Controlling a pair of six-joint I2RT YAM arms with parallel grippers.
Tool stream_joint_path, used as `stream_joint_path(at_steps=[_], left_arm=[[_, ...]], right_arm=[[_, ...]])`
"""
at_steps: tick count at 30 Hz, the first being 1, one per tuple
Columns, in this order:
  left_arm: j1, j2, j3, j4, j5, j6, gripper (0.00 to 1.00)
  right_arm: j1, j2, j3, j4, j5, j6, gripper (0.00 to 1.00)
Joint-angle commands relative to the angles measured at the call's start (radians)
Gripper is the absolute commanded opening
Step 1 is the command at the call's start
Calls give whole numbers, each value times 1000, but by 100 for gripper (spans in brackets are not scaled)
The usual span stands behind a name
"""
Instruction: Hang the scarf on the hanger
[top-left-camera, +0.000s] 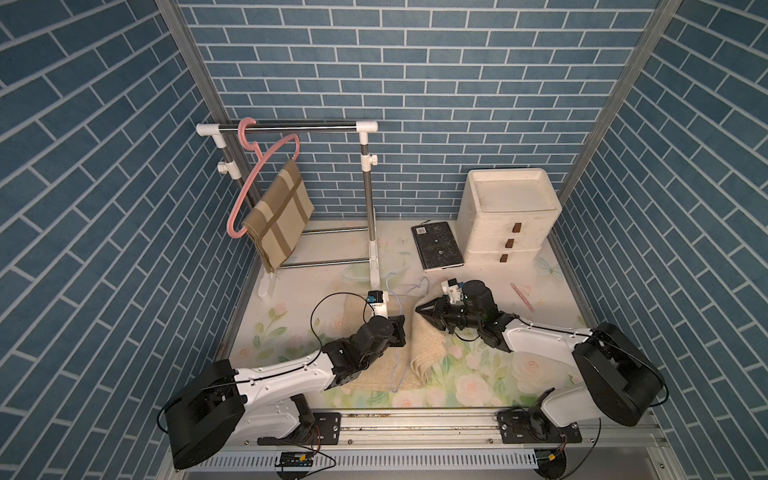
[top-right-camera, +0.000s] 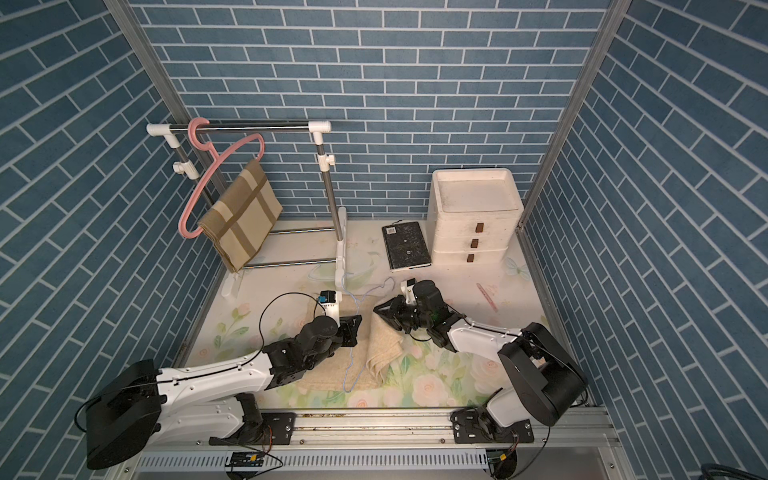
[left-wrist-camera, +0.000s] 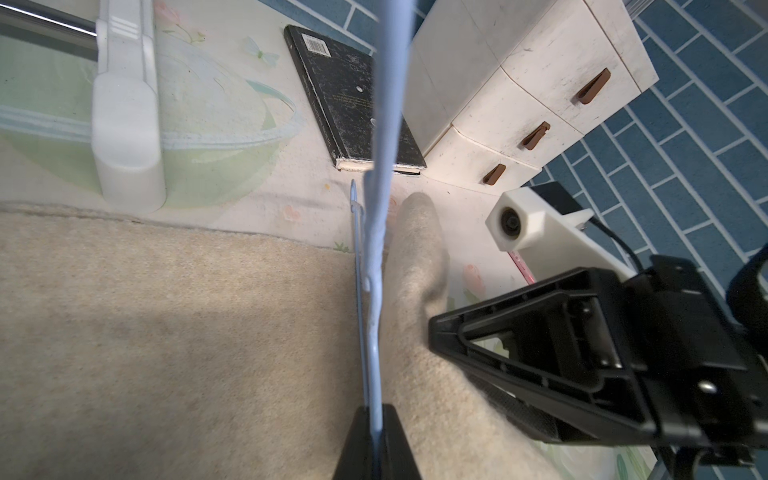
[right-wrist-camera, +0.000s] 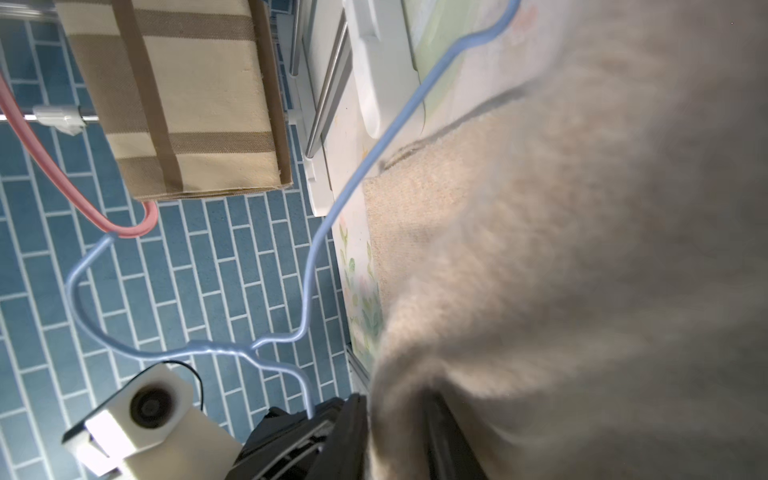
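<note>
Now, in both top views you have the scarf (top-left-camera: 424, 349) lying mid-table near the front edge, one fold raised by the right gripper (top-left-camera: 422, 309), and the blue hanger (top-left-camera: 394, 374) over the scarf, with cloth on both sides of it, long axis running front to back. The left wrist view shows the left gripper (left-wrist-camera: 376, 436) clamped on the hanger's wire. The right wrist view shows cloth pinched between the right jaws, so your next move is probably leftward, through the hanger.
</note>
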Motion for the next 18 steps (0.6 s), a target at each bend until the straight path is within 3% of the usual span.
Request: stream_joint_path(at_steps=[1, 7, 18], left_arm=[[-2, -6, 13, -21, 6, 11, 0], [-2, -13, 13, -22, 5, 9, 0], [-2, -14, 12, 6, 34, 31, 0]], right_arm=[[17, 54, 49, -19, -22, -41, 3], [43, 99, 74, 9, -29, -23, 0], [162, 297, 183, 267, -21, 130, 0]])
